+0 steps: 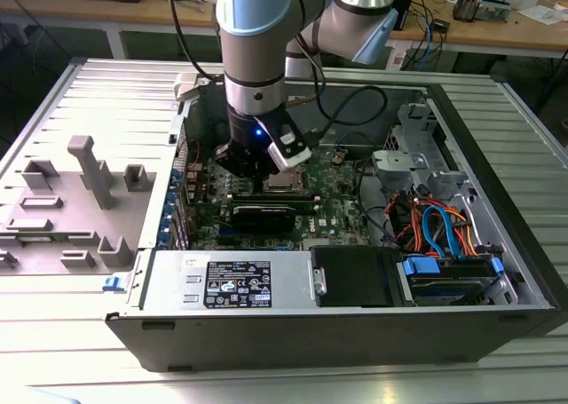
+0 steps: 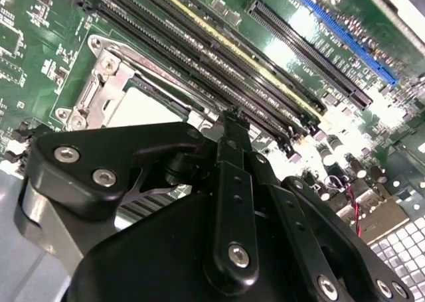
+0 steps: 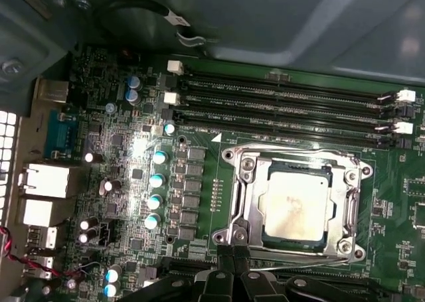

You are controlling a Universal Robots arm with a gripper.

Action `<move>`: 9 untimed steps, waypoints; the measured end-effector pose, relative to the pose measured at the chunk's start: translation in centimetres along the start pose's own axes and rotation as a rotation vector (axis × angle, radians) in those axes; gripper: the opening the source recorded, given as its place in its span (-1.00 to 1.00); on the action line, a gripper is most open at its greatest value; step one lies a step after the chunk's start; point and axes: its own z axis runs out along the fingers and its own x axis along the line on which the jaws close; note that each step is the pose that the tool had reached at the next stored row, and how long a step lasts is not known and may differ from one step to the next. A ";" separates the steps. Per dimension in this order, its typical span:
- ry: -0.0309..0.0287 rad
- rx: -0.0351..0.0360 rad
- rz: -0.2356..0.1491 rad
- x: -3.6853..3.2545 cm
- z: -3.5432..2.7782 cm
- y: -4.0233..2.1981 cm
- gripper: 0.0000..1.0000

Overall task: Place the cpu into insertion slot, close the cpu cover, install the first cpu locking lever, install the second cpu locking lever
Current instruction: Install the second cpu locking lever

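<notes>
The cpu (image 3: 295, 201) lies flat in the insertion slot (image 3: 228, 155), its dull silver top showing through the window of the cpu cover (image 3: 247, 196). The cover is folded down over the chip. A thin wire lever (image 3: 292, 147) runs along the socket's side by the memory slots, and another (image 3: 299, 253) along the opposite side. My gripper (image 3: 232, 252) hangs just over that second side, at the socket's corner, fingertips pressed together. Whether they pinch the lever I cannot tell. In the second wrist view the gripper (image 2: 229, 119) sits beside the cpu (image 2: 149, 106). From outside, the gripper (image 1: 257, 175) is low over the green board.
Long black memory slots (image 3: 285, 103) run beside the socket. Blue-topped capacitors (image 3: 156, 182) stand on its other side. The case wall (image 3: 265, 16) rises close by. A power supply (image 1: 231, 280), drive cables (image 1: 435, 226) and a grey fixture plate (image 1: 71, 200) surround the board.
</notes>
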 end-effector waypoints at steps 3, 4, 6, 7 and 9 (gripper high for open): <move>0.0000 -0.0006 0.000 0.02 -0.28 -0.22 -0.79; -0.0001 -0.0007 0.000 0.02 -0.43 -0.30 -0.79; 0.0000 -0.0007 0.000 0.04 -0.47 -0.48 -0.79; 0.0001 -0.0006 0.000 0.05 -0.48 -0.58 -0.79; 0.0000 -0.0007 0.000 0.09 -0.48 -0.90 -0.79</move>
